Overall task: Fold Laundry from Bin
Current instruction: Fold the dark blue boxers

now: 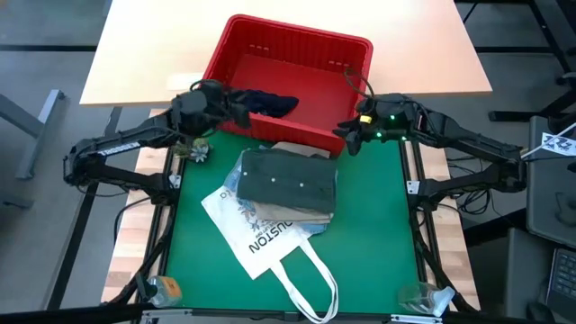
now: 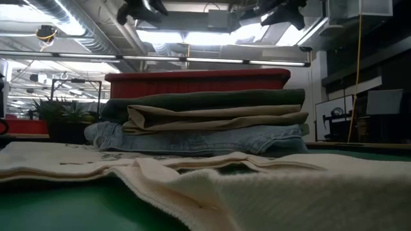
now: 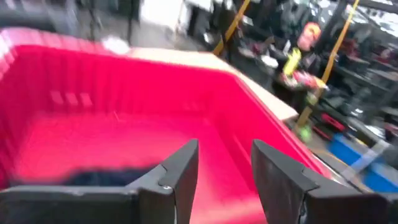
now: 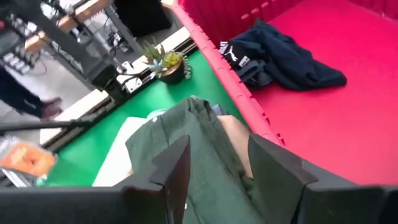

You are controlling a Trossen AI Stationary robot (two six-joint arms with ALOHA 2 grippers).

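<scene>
Red bin (image 1: pixel 346 47); navy shorts (image 1: pixel 265 102); olive shirt (image 1: pixel 286 180); white tote bag (image 1: pixel 261 236), dark lettering; green bench (image 1: pixel 378 234).

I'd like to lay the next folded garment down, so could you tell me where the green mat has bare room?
The green mat is bare right of the folded garment stack, up to its right edge. A narrower strip lies left of the white printed tote bag. The middle is crowded. In the red plastic bin, the floor right of the dark navy shorts is free.
</scene>
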